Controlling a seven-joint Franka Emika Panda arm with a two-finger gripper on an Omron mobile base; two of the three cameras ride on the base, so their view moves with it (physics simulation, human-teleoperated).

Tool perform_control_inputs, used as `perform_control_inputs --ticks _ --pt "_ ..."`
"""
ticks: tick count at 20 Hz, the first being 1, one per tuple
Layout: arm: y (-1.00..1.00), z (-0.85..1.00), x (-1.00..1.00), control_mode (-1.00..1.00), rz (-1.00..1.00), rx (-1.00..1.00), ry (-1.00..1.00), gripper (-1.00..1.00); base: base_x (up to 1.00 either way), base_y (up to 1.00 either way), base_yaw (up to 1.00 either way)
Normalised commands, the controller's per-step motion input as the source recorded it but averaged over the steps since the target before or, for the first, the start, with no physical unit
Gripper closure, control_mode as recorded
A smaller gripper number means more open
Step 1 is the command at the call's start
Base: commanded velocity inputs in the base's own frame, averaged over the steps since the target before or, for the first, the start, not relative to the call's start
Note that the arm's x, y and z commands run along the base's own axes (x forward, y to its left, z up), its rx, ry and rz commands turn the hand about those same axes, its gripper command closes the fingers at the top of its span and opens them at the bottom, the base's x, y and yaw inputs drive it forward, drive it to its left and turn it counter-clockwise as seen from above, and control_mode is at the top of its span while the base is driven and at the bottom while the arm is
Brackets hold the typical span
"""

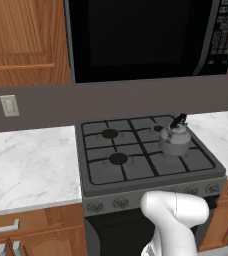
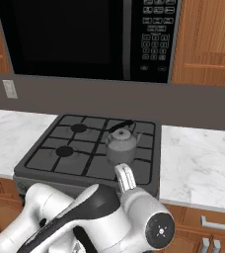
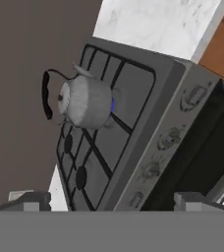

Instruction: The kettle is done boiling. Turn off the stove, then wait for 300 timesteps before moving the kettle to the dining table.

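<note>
Fingertips [image 3: 33, 201] of the two-finger gripper [image 3: 111, 201] stood spread wide apart, one at each side of the hand view's bottom, with nothing between them. Beyond them lay the dark grey gas stove [image 3: 133, 142] with its black grates, seen rolled over sideways, and its row of grey front knobs [image 3: 169, 139]. On a front burner on the stove's right side sat the small squat grey metal kettle [image 1: 175, 140] with a black arched handle (a trace of blue showed at its base in the hand view). White grey-veined marble counters [image 1: 31, 165] flanked the stove on both sides. A black microwave [image 1: 146, 35] hung above, between brown wooden cabinets [image 1: 23, 40].
</note>
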Motion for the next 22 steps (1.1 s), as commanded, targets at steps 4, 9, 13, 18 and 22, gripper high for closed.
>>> perform_control_inputs --ticks 4,9,13,18,22 --pt "-0.03 -0.27 0.00 -1.00 0.00 0.12 -0.11 -1.00 0.00 0.00 0.00" --pt "-0.02 -0.27 0.02 -1.00 0.00 0.11 -0.07 -1.00 0.00 0.00 0.00" --pt "-0.04 -0.22 0.13 -1.00 0.00 0.15 -0.03 -1.00 0.00 0.00 0.00" --pt "-0.05 -0.20 0.08 -1.00 0.00 0.14 0.00 -1.00 0.00 0.00 0.00" --pt "-0.10 -0.16 0.00 -1.00 0.00 0.13 0.02 -1.00 0.00 0.00 0.00"
